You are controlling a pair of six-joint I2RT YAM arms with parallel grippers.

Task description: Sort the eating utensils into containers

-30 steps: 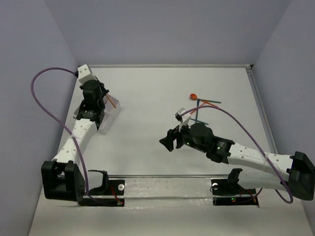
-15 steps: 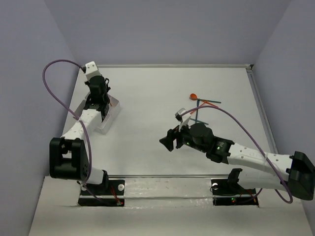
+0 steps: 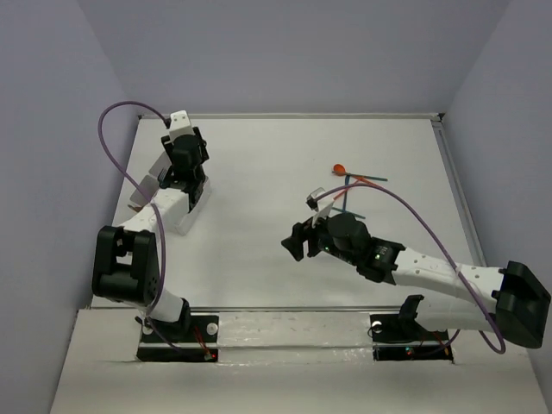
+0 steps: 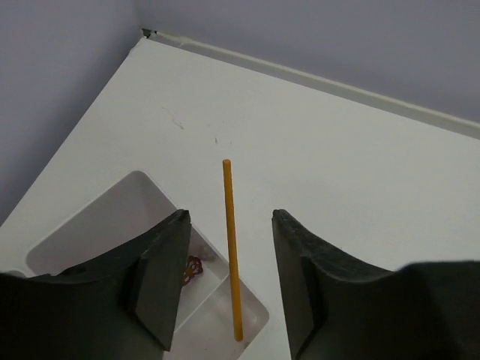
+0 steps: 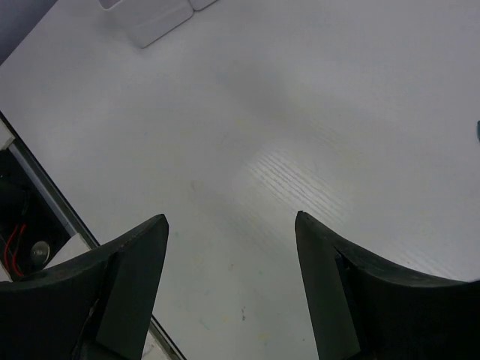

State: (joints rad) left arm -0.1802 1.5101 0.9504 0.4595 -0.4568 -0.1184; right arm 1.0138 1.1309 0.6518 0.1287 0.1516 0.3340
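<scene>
Resting with its lower end in a corner compartment of the tray (image 4: 112,217), the orange stick (image 4: 231,247) looks light, stiff and slick, and is best pinched mid-shaft. The left tool (image 4: 227,217) hangs open above it. The right tool (image 5: 229,225), also open, hovers over the tabletop (image 3: 259,172), close to the other utensils (image 3: 354,185), with little room between.

The thin straight orange stick (image 4: 231,255) is glowing amber against the plain white bench (image 4: 337,150). The translucent white plastic tray (image 4: 105,229) is looking milky, with a small copper-red piece (image 4: 196,266) glinting inside. The matte black left tool (image 4: 229,221) and matte black right tool (image 5: 229,225) are reading charcoal. Faint pale grain streaks are showing on the bench. The orange-red spoon (image 3: 339,169) and slender teal-blue stick (image 3: 369,179) are standing out brightly. The looping purple cables (image 3: 116,129) are contrasting with the flat lavender walls (image 3: 302,52).
</scene>
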